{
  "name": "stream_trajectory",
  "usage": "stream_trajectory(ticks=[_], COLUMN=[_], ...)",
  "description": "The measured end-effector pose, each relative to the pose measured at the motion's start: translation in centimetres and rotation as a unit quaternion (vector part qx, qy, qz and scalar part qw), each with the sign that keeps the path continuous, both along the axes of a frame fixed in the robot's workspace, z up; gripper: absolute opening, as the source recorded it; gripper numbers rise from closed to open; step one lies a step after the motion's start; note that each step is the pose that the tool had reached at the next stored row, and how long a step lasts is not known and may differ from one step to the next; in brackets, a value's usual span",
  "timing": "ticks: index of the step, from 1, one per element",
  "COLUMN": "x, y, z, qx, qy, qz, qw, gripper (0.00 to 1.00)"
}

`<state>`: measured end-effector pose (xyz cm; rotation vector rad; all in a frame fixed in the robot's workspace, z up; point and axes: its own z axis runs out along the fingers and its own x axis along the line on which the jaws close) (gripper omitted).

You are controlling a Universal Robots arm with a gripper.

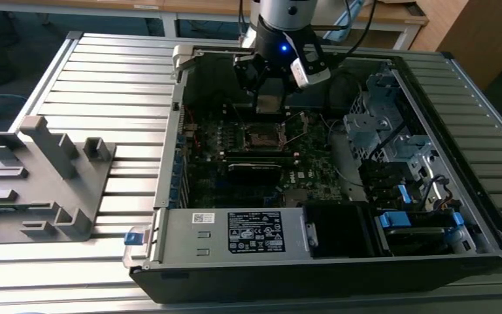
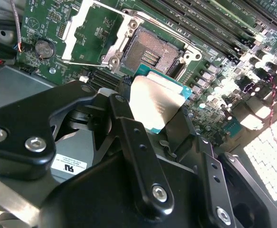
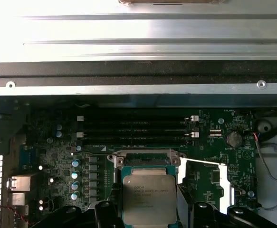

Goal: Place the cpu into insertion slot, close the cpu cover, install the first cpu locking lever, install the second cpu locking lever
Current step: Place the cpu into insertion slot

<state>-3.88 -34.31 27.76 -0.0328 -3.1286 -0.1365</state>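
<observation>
Second wrist view: the gripper point(image 2: 153, 118) clamps the cpu point(image 2: 157, 97) near the open cpu socket point(image 2: 150, 54); a tilted descent could bend its contacts.

A robotics lab bench set up for computer assembly.
A robot arm point(image 1: 284, 16) reaches into an open computer case point(image 1: 321, 281), its gripper point(image 1: 268, 98) holding a cpu point(image 3: 149, 197) over the motherboard point(image 3: 52, 161). The case lies on a table point(image 1: 102, 78) of ribbed aluminium profiles beside a grey plastic jig point(image 1: 46, 176). Wooden desks point(image 1: 207, 8) stand behind.
</observation>
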Motion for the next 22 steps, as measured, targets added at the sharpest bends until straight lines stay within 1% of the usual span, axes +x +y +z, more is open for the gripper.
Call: stream_trajectory(ticks=[5, 12, 17, 22], x=[0.00, 0.00, -0.21, -0.31], y=[0.00, 0.00, 0.00, 0.00], z=[-0.17, -0.20, -0.79, -1.69], qx=[0.0000, 0.0000, 0.0000, 0.0001], qy=[0.0000, 0.0000, -0.0009, -0.0012], qz=[0.000, 0.000, 0.000, 0.000], qw=[1.00000, 1.00000, 1.00000, 1.00000], gripper=[0.54, 0.54, 0.54, 0.54])
